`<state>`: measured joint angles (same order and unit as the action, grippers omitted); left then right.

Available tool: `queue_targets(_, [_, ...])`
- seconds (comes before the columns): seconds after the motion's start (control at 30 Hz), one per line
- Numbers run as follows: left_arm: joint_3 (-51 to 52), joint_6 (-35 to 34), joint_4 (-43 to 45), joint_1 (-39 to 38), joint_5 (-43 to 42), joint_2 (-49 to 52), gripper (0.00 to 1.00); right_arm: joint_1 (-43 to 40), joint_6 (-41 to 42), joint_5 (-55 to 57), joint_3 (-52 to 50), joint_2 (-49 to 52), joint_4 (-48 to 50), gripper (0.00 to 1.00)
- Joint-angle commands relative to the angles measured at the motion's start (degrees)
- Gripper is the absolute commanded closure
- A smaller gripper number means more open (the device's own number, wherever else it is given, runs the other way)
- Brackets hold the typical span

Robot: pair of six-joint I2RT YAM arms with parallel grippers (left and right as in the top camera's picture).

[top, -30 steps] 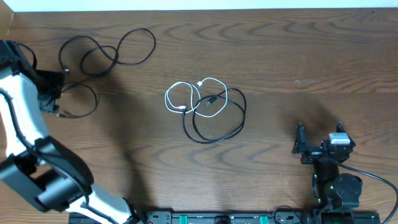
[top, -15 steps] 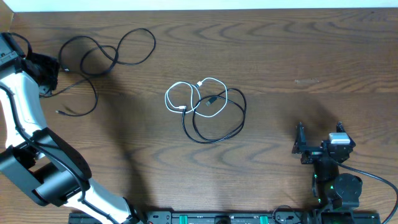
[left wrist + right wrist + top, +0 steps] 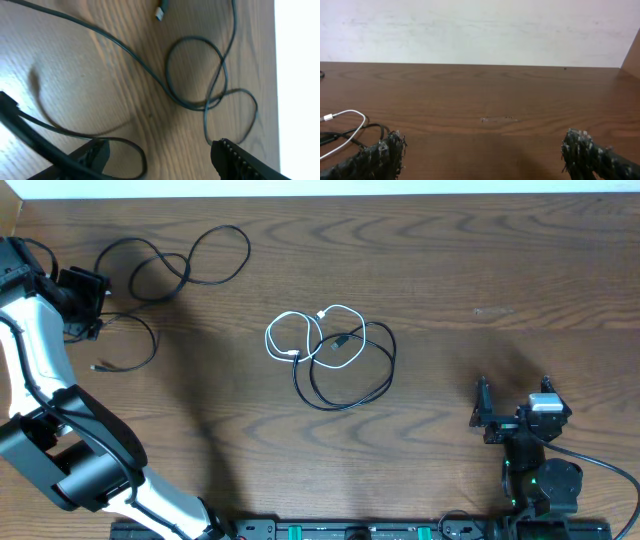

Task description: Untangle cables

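Judging by how thin they are and the slack curls they lie in, the cables should be light, limp and somewhat slick, sagging and sliding rather than keeping a shape. A pinch on a straight run near a plug would likely drag a whole cord more surely than a pinch mid-loop. The lone black cable [image 3: 190,265] sprawls in the upper left of the overhead frame. At centre, the white cable [image 3: 290,330] overlaps the other black cable [image 3: 352,380] in one knot on the bench [image 3: 480,260]. The left gripper [image 3: 160,147] hovers over the upper-left cord with its jaws apart and a raised stretch of the cord between them. The right gripper [image 3: 484,142] sits at the lower right, well apart from the knot, with its jaws wide and empty. Only the overhead view gives the full layout and shows which cords are crossed. The left wrist view alone shows, close up, how that cord's loops cross one another, along with a plug end [image 3: 160,14] at the top. The right wrist view catches just the knot's edge at its left border, lying flat.
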<state>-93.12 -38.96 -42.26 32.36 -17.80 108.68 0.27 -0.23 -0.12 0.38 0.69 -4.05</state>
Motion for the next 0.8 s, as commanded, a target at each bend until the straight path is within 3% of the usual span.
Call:
queue_targets(0.0, [-0.04,0.98,-0.13,-0.17,4.42,1.31,0.32,0.68,0.83,-0.07,-0.09,-0.31,-0.26,0.01])
queue_targets(0.1, [-0.04,0.98,0.76,-0.17,7.41,1.90,0.53,0.68,0.83,-0.07,-0.09,-0.31,-0.26,0.01])
queue_targets(0.2, [-0.04,0.98,1.75,-0.17,8.24,2.78,0.59,0.68,0.83,-0.07,-0.09,-0.31,-0.26,0.01])
queue_targets(0.27, [-0.04,1.03,2.60,-0.17,8.24,3.37,0.77,0.68,0.83,-0.04,-0.09,-0.31,-0.26,0.01])
queue_targets(0.3, [-0.04,1.33,2.97,-0.17,8.24,3.43,0.92,0.68,0.83,-0.07,-0.09,-0.31,-0.26,0.01])
queue_targets(0.47, [-3.21,4.07,6.58,-0.17,7.69,2.34,0.92,0.68,0.83,-0.07,-0.09,-0.31,-0.26,0.01])
queue_targets(0.77, [-25.88,4.70,10.40,-1.16,1.46,0.59,0.93,0.68,0.83,-0.07,-0.09,-0.31,-0.26,0.01])
